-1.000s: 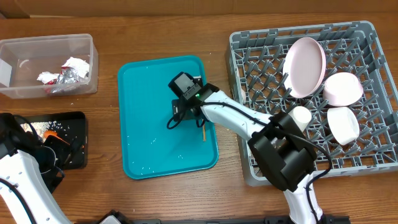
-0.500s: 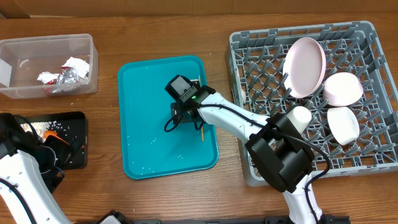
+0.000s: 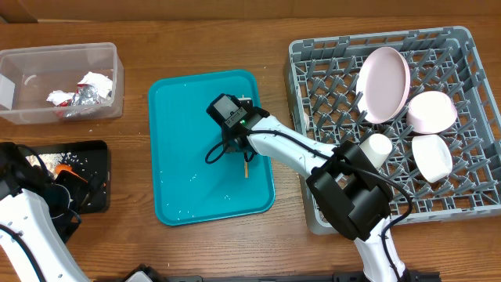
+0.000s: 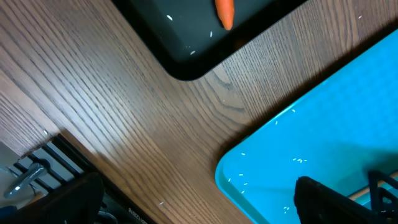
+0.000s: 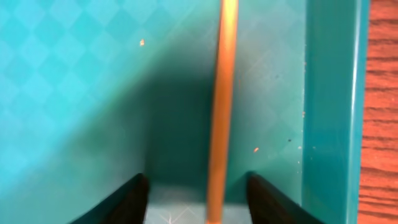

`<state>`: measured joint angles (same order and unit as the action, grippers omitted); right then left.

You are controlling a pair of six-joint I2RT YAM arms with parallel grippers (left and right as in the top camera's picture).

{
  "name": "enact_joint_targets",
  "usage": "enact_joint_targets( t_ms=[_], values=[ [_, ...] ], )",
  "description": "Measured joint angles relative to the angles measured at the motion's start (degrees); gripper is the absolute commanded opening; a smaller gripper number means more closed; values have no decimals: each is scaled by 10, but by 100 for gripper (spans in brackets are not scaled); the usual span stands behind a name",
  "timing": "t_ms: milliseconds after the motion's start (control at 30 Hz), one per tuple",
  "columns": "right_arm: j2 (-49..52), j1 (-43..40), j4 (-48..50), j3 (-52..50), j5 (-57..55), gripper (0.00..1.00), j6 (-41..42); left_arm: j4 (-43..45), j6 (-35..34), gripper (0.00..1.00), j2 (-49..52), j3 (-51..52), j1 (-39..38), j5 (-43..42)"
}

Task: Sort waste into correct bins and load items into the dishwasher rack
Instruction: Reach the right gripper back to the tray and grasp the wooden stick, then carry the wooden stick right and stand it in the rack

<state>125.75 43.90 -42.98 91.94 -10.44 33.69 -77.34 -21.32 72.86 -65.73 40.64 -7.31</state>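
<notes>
Right arm [image 3: 291,150], white with black joints: stretched from its base beside the large square grey plastic dishwasher rack [image 3: 299,94] across the flat teal plastic serving tray [image 3: 180,164], wrist tipped down, right jaws low over the tray floor. Right jaws: partly spread, one on each side of the thin wooden chopstick; a strip of teal shows on both sides of the chopstick, so no pinch is seen. The chopstick lies flat on the serving tray, between the right jaws. Left arm [image 3: 23,215]: folded at the opposite end of the wooden bench [image 3: 203,39], left jaws spread wide over the shallow black rectangular tray [image 3: 95,150], well apart from the right jaws. An orange carrot [image 4: 225,14] lies in that tray. Hidden or unclear: part of the chopstick sits under the right wrist in the overhead view, the chopstick is blurred and cut off at both ends in the right wrist view, and the tips of the left jaws cannot be made out. Edges and room: the serving tray's raised rim runs just outside one right jaw, with bare teal floor outside the other. Beyond that rim the rack holds a round pink plate [image 3: 383,82], two small white bowls [image 3: 432,111] and a white cup [image 3: 379,147]. The clear plastic rectangular tub [image 3: 23,117], holding crumpled white napkins [image 3: 59,97], is far from both pairs of jaws.
</notes>
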Motion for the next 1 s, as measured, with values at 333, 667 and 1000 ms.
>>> enact_joint_targets(
  t_ms=[333, 667, 1000],
  values=[
    [2, 0, 3, 0, -7, 32, 4, 0, 0, 100, 0, 0, 0, 0],
    [2, 0, 1, 1, -14, 14, 7, 0, 0, 100, 0, 0, 0, 0],
    [3, 0, 2, 2, -15, 4, 14, 0, 0, 100, 0, 0, 0, 0]
  ],
)
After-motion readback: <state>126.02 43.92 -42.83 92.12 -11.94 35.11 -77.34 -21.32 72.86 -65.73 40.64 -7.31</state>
